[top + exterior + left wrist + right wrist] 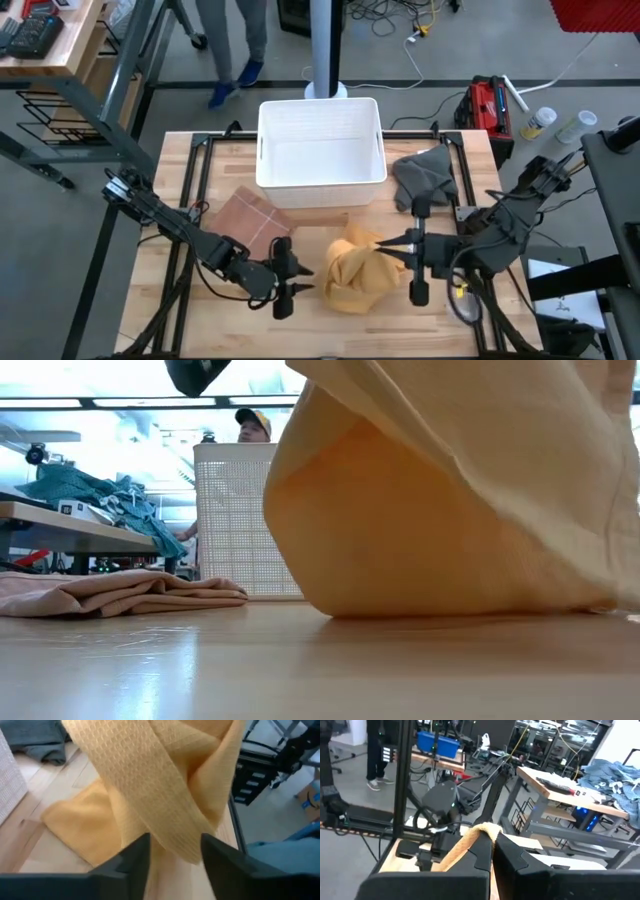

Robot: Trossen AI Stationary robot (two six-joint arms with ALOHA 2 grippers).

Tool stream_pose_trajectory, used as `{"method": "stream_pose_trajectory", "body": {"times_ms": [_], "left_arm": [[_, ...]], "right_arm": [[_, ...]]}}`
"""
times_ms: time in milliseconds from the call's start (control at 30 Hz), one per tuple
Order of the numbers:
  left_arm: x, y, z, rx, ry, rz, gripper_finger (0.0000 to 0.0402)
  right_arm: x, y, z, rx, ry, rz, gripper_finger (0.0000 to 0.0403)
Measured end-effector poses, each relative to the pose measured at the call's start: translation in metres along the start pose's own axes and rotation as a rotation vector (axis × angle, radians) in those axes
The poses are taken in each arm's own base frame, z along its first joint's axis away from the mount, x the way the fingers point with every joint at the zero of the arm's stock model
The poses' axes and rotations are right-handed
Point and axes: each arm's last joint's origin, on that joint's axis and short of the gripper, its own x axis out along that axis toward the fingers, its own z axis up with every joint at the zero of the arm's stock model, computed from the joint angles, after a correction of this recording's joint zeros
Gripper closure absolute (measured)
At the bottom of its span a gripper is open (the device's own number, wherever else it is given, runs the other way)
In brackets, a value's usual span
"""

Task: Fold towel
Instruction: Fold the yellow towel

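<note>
A yellow towel (352, 275) lies bunched in the middle of the table, with one part raised and its lower folds (440, 575) resting on the wood. My right gripper (385, 244) is at the towel's right side, shut on its raised part. My left gripper (302, 279) stands open at the towel's left side. In the left wrist view a hanging band of the towel (165, 795) drops between the open fingers (132, 862); whether it touches them I cannot tell. My right gripper pinches a raised fold of the yellow towel (482, 830) between its two fingers, coming level from the table's right side. One layer or several, I cannot tell. The cloth slopes down from the hold, and the rest lies bunched on the table.
A white basket (320, 105) stands at the far middle. A folded pink-brown towel (252, 215) lies left of centre and a crumpled grey towel (425, 175) at the far right. Black frame rails (200, 190) run along the table's sides. A person stands beyond the far edge.
</note>
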Motion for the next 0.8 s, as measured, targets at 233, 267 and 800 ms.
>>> {"method": "stream_pose_trajectory", "body": {"times_ms": [233, 267, 800], "left_arm": [[0.018, 0.006, 0.003, -0.007, -0.046, 0.024, 0.014], [0.022, 0.009, 0.003, -0.005, -0.053, 0.031, 0.013], [0.046, 0.017, -0.003, 0.247, -0.028, 0.037, 0.0334]], "right_arm": [[0.003, -0.001, -0.002, -0.008, 0.024, -0.104, 0.0403], [0.003, -0.001, -0.003, -0.01, 0.027, -0.107, 0.0403], [0.005, 0.002, -0.018, -0.01, 0.102, -0.114, 0.0403]]}}
